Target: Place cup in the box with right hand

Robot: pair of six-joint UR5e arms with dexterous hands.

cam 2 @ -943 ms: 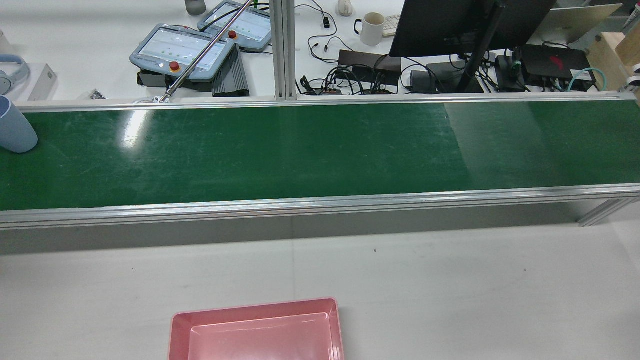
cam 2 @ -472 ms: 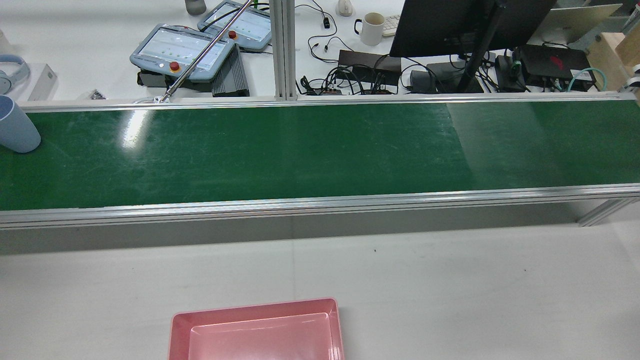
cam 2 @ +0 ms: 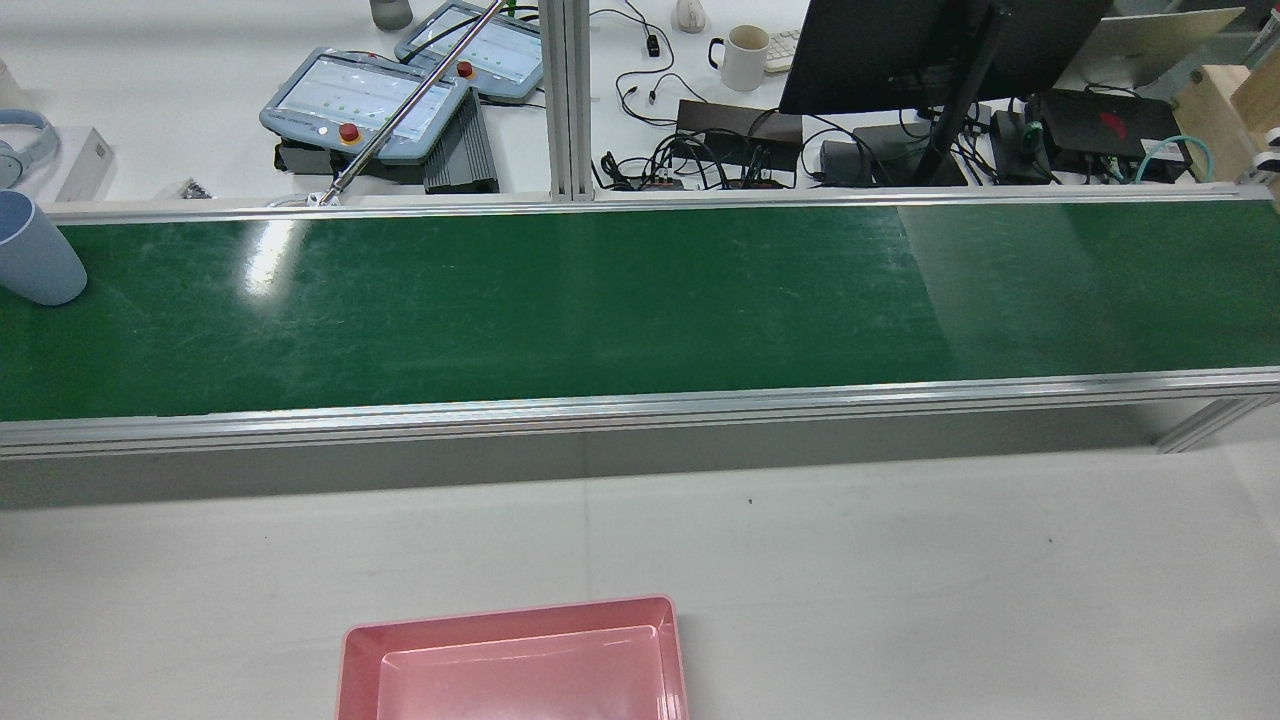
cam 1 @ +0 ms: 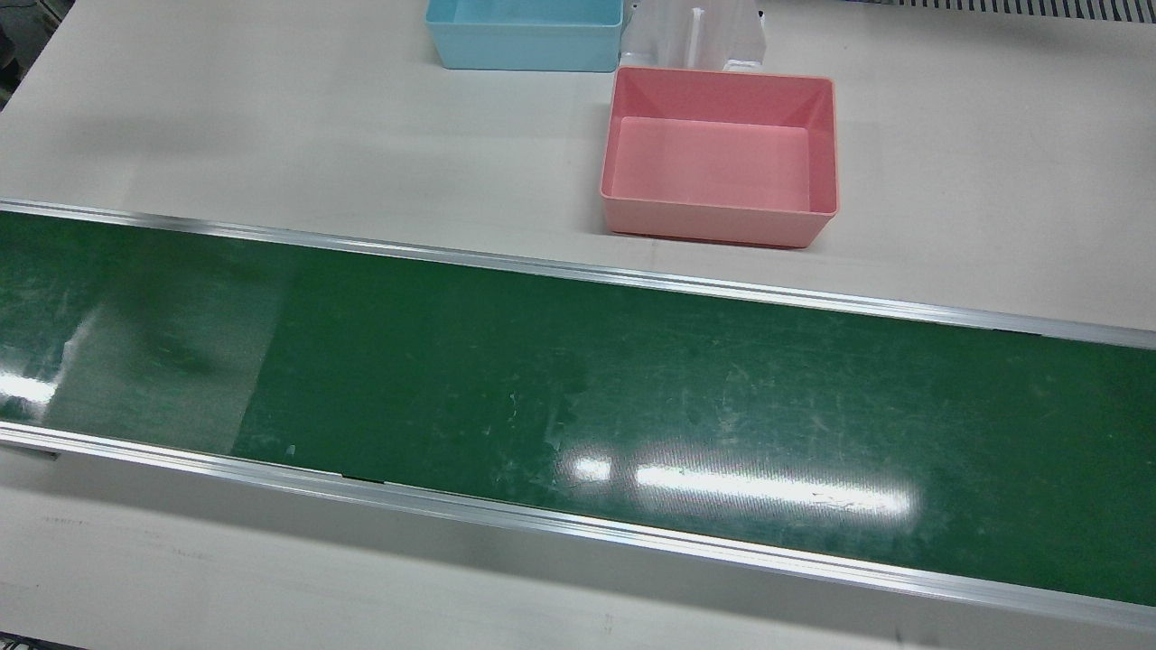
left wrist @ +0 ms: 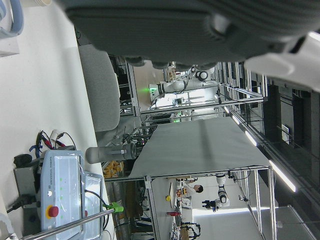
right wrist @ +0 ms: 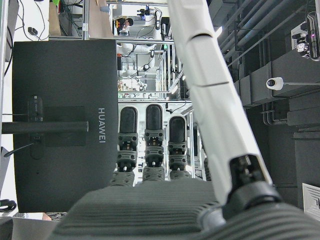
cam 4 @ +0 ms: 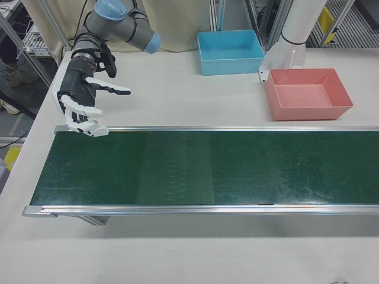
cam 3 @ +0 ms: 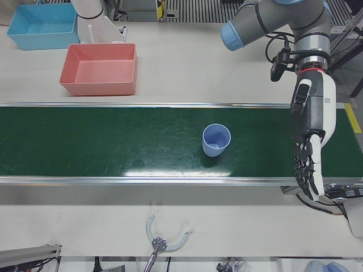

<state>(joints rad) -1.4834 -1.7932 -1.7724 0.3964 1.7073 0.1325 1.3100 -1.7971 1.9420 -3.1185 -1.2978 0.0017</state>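
Right hand (cam 4: 83,106) hangs empty, fingers spread, well apart from the cup (cam 3: 216,140) on the belt (cam 3: 113,141), so grabbing late could topple it.

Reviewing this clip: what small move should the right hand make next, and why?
Probably ease the right hand out low over the green belt, fingers apart, and wait. It hangs open and empty beside the belt's rear rail, while the blue cup stands upright on the left arm's half. In the rear view the cup has crept rightward, so it seems to be coming.
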